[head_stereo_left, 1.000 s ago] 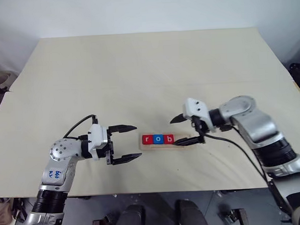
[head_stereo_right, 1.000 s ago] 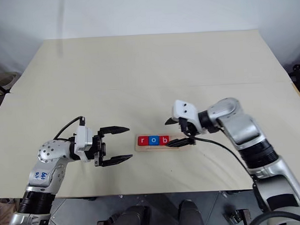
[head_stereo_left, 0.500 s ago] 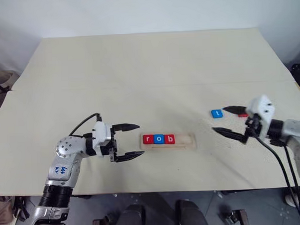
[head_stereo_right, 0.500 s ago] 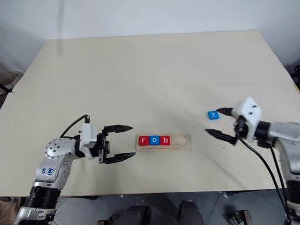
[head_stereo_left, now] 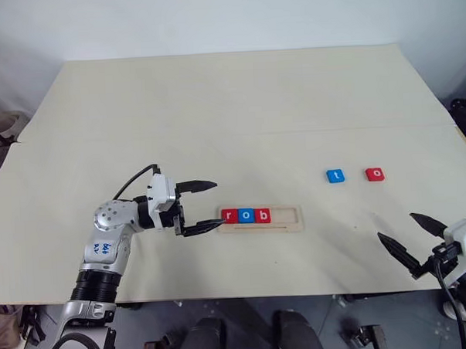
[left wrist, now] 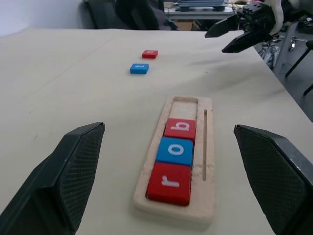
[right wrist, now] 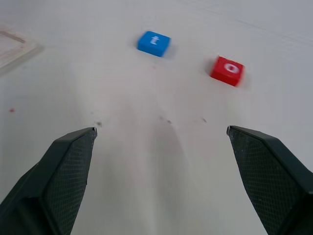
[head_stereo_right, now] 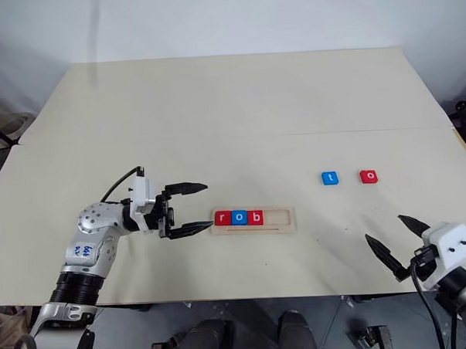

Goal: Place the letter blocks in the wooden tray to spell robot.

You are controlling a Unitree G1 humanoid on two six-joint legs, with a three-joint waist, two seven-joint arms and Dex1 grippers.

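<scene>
With r, o, b seated in the tray (head_stereo_left: 294,219), the red o (head_stereo_left: 375,174) should be taken next by the empty, spread right hand (head_stereo_left: 411,242); the left hand (head_stereo_left: 200,208), likewise spread and empty, sits at the tray's end.

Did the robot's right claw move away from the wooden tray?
Yes. The right gripper, open and empty, swung from the pale wooden tray toward the table's near right edge, past the blue t block.

You have bright, even light on the table (head_stereo_left: 230,105), with no glare and only soft, faint shadows. The head views stay sharp edge to edge. In the right wrist view the red o block (right wrist: 227,70) looks slightly smeared.
</scene>
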